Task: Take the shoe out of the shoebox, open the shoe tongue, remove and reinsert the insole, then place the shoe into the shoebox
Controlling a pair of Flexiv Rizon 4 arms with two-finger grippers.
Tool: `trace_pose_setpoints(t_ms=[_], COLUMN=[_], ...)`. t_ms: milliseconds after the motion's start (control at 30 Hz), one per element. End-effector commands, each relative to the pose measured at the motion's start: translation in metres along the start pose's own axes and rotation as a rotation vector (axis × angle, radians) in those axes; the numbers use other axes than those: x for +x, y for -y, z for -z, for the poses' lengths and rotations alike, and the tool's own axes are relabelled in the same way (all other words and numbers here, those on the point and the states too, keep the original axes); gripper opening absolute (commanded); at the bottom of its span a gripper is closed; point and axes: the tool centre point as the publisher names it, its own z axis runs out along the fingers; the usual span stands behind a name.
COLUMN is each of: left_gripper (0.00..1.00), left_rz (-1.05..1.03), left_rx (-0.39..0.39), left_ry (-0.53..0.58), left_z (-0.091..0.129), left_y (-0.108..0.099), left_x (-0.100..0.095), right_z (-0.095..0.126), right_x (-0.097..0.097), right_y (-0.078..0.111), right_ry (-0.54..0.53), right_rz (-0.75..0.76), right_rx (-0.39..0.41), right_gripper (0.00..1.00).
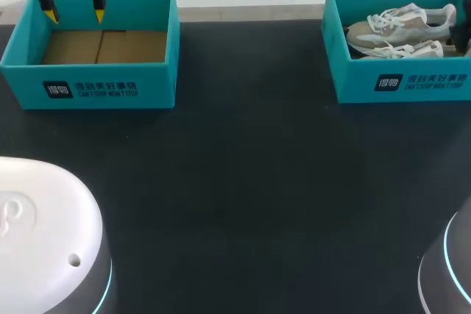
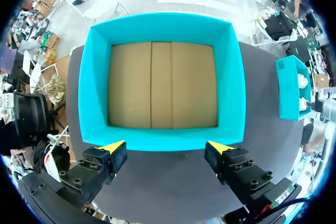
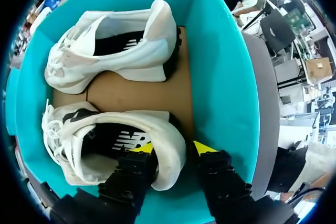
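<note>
Left shoebox [image 1: 88,86] on your tabletop [image 1: 243,182]: nothing in it but the brown cardboard floor; teal walls, open top.
Right shoebox [image 3: 220,77] holds both shoes, lying side by side on the cardboard floor, toes pointing the same way, heels toward your right gripper [image 3: 171,148].
Far shoe [image 3: 121,51]: white with a dark side panel, lying against the box's far wall, clear of the jaws.
Near shoe [image 3: 105,145]: same type, laces bunched at the toe end, opening facing the wrist camera; this is the one you're about to grip.
Right jaws are closing on the near shoe's heel; one yellow tip sits inside the collar against the lining, the other outside against the back of the heel; the heel wall is between them. The shoe is in the box, resting low by the wall nearest the gripper.
Left gripper [image 2: 165,147] hangs over the left shoebox, above one wall; jaws released, spread wide, nothing between them; well apart from both shoes.
</note>
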Motion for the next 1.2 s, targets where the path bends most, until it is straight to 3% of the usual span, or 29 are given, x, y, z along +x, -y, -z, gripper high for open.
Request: trace_pose_setpoints(t_ms=[33,67,100,333,667,1200], left_gripper=[1.00,1.00,1.00,1.00,1.00,1.00], left_rz=[0.000,0.000,0.000,0.000,0.000,0.000], left_rx=[-0.001,-0.001,-0.001,-0.001,-0.001,-0.001], left_ry=[0.001,0.001,0.001,0.001,0.001,0.001], left_z=[0.000,0.000,0.000,0.000,0.000,0.000], left_y=[0.000,0.000,0.000,0.000,0.000,0.000], left_x=[0.000,0.000,0.000,0.000,0.000,0.000], right_z=[-0.006,-0.008,-0.009,0.005,0.059,0.194], right_x=[0.001,0.001,0.001,-0.009,-0.023,-0.014], right_y=[-0.003,-0.003,-0.003,-0.002,-0.006,-0.047], right_ry=[0.005,0.011,0.022,0.038,0.083,0.164], right_rz=[0.004,0.008,0.009,-0.010,0.001,0.041], right_rx=[0.014,0.017,0.017,0.017,0.028,-0.012], right_gripper=[0.27,0.10,0.00,0.00,0.00,0.00])
